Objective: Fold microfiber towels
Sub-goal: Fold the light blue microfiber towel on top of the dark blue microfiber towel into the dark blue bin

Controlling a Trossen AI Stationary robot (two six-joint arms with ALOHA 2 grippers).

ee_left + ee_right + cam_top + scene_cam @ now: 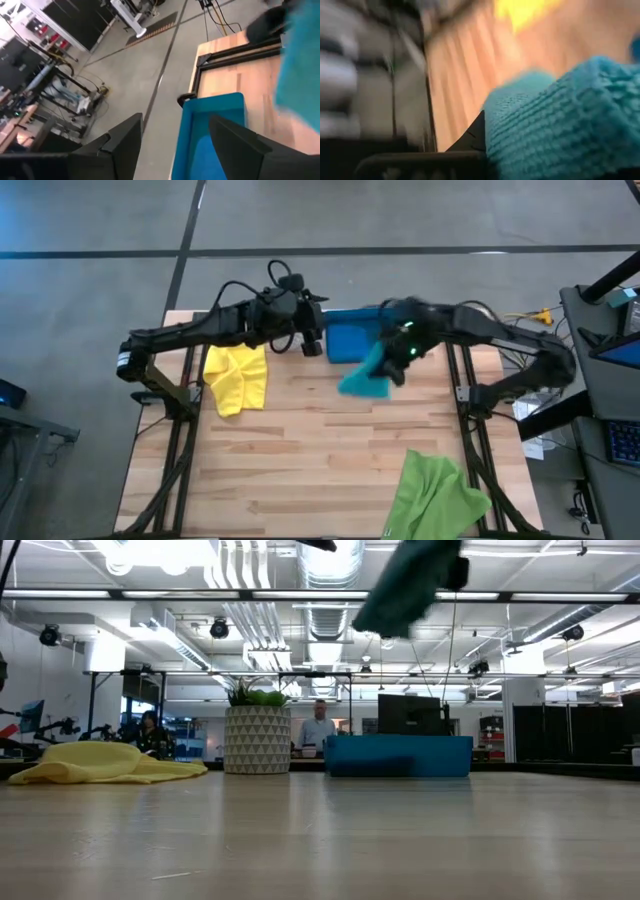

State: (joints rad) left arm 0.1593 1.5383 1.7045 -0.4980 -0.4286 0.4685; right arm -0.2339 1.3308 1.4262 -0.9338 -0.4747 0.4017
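A teal towel (366, 378) hangs bunched from my right gripper (402, 352), which is shut on it over the table's far middle. The low view shows it high above the tabletop (405, 585). My left gripper (175, 145) stands open with nothing between its fingers, just left of the blue tray (350, 340) at the far edge. A yellow towel (237, 375) lies crumpled on the table at the far left. A light green towel (435, 495) lies at the near right, reaching the table's near edge. My right gripper holds a bunched-up part of the teal towel (555, 125); the cloth itself covers the place of contact, so only one dark finger (475, 136) shows beside it. The towel hangs below the gripper, slack and lifted clear of the table.
The blue tray (212, 117) stands at the table's far edge with a deeper blue shape inside it. Bare wood lies across the table's middle and near left (300, 470). Near the far edge is a planter (257, 738), and beyond the edge are people in the room.
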